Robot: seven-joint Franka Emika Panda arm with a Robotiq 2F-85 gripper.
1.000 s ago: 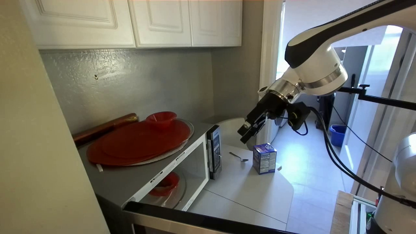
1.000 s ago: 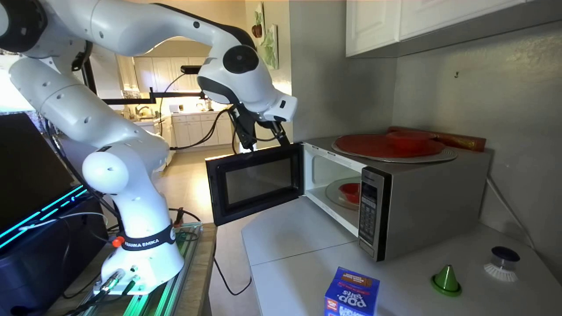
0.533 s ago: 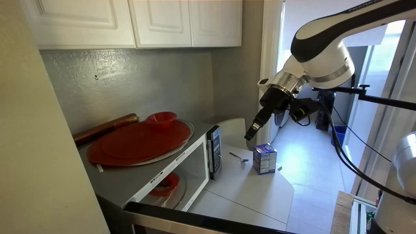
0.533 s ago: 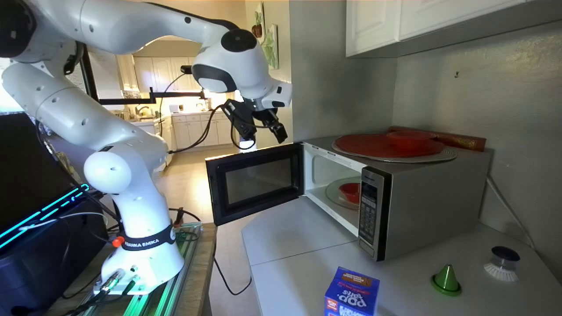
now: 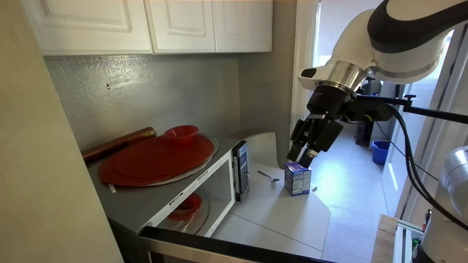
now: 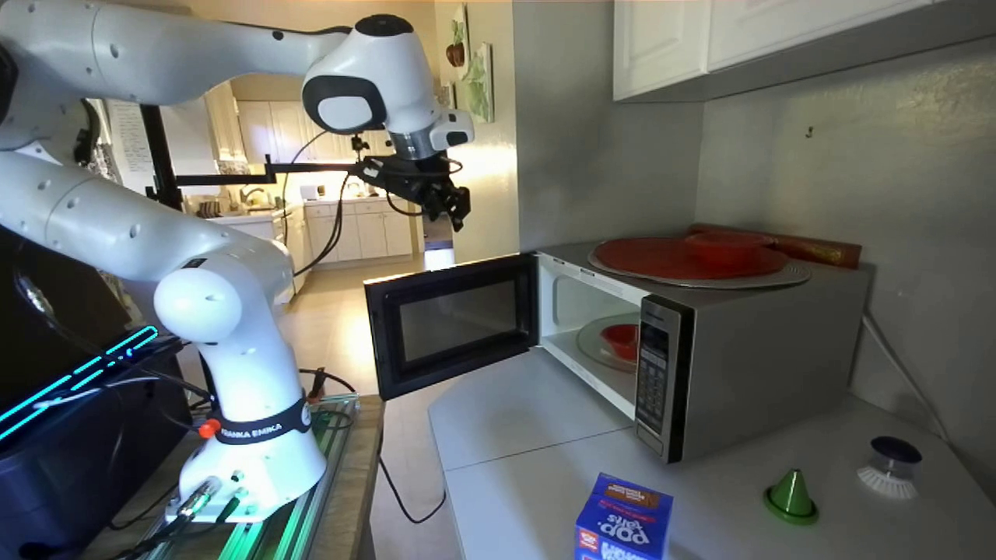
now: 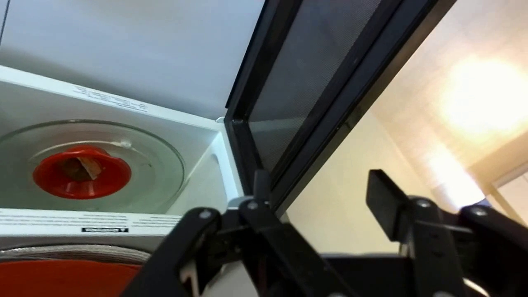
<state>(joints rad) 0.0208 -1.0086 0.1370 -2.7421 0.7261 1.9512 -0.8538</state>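
One gripper, fingers spread, nothing held; over the last second it turns and shifts up and away from the microwave; a gap now shows between fingertips and microwave door in an exterior view, so the door probably bears no contact; the door hangs wide on its hinge, below the gripper, angle unchanged. Materials: door, rigid rectangular black frame round a fine-mesh window; microwave, smooth grey casing, white cavity; glass turntable, clear, round; red bowl on it, well apart from the gripper, glossy, flared, likely plastic, holding a brownish piece too unclear to name.
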